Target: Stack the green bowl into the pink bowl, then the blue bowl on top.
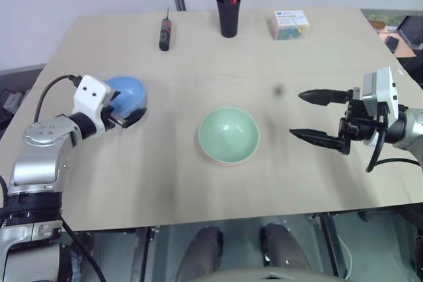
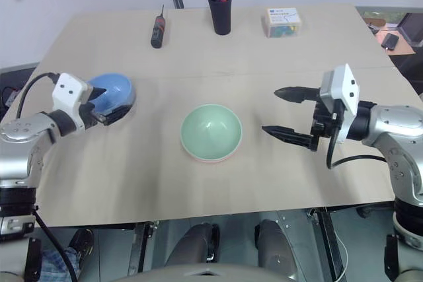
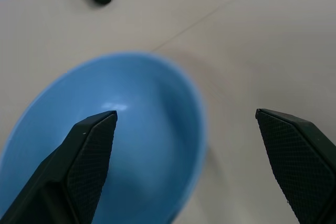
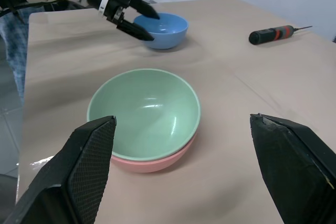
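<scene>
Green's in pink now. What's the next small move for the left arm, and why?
Probably close the left gripper on the blue bowl's rim: its open jaws straddle the rim, and the green bowl already sits nested in the pink bowl.

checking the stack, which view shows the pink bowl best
The right wrist view: the pink bowl shows from the side as a clear band under the green bowl nested in it. In the eye views it is a thin pink edge below the green rim.
</scene>
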You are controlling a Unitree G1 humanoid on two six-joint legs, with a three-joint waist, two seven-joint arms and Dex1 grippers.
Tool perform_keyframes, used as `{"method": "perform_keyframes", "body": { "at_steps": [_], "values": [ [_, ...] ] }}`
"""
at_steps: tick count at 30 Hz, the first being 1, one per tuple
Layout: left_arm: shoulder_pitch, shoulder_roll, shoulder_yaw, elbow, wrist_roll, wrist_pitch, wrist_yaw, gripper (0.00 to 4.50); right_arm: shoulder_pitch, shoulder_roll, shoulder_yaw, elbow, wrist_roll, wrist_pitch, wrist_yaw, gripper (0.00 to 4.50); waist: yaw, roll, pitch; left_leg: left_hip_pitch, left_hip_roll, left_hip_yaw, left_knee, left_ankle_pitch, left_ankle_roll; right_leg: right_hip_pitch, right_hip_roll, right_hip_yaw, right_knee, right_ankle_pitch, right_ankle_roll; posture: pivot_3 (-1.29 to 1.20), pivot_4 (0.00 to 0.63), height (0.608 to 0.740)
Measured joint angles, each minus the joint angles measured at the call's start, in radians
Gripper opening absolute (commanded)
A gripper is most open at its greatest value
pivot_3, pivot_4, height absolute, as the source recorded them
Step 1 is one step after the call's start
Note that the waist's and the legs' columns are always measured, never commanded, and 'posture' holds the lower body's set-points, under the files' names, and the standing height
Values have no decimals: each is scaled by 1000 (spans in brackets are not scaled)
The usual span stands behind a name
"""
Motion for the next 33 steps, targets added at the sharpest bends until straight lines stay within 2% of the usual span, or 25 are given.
{"method": "perform_keyframes", "body": {
  "at_steps": [1,3,4,5,6,9,12,13,15,23,29,33],
  "values": [
    [-16,0,-24,37,24,-1,-2,4500,-1,-5,4,4,0,-4,-8,4273,1,0,0,0,0,0,0,0,0,0,0,0,0,0,0,0,150,740],
    [-36,0,-46,76,43,-4,-6,4088,-1,-13,7,6,0,-13,-13,4310,1,0,0,0,0,0,0,0,0,0,0,0,0,0,0,0,150,740],
    [-48,0,-54,101,56,-6,-8,3605,-3,-17,10,8,0,-18,-17,4310,2,0,0,0,0,-1,0,0,0,0,0,-1,0,0,0,0,150,740],
    [-95,-5,-84,176,85,-36,-27,3538,-3,-28,15,12,4,-24,-22,4310,2,0,0,-1,0,0,1,0,0,0,0,0,0,0,0,0,150,740],
    [-97,-5,-85,179,86,-38,-29,3024,-3,-29,15,12,5,-25,-23,4310,2,0,0,-1,0,0,1,0,0,0,0,0,0,0,0,0,150,740],
    [-125,-14,-102,217,100,-66,-47,2226,-3,-40,15,12,19,-28,-36,4310,1,0,0,-1,0,0,1,0,0,0,0,0,0,0,0,0,150,740],
    [-137,-25,-102,224,100,-68,-67,1148,-3,-46,15,12,31,-35,-40,4310,0,0,0,-1,0,0,1,0,0,0,0,0,1,0,0,0,150,740],
    [-137,-27,-103,224,99,-68,-75,610,-3,-50,15,12,34,-36,-40,4310,0,0,0,-1,0,0,1,0,0,0,0,0,1,0,0,0,150,740],
    [-150,-26,-91,219,100,-79,-75,35,-2,-55,15,13,39,-38,-43,4310,1,0,0,0,0,0,2,0,0,0,0,0,1,0,0,0,150,740],
    [-153,-37,-97,177,96,-59,-127,35,2,-70,23,18,52,-54,-47,4310,6,1,-1,0,-2,-1,7,0,1,1,-1,-1,7,0,0,0,150,740],
    [-203,-87,-242,-7,92,-56,-262,35,47,-88,16,38,75,-92,-8,4310,23,-2,1,-1,-2,-1,13,-1,3,1,-1,-1,11,0,0,0,150,740],
    [-269,-112,-342,-109,122,-137,-342,35,75,-95,10,59,79,-127,12,4310,24,-2,1,-1,-1,-1,13,-1,3,1,0,0,12,0,0,0,150,740]
  ]
}}
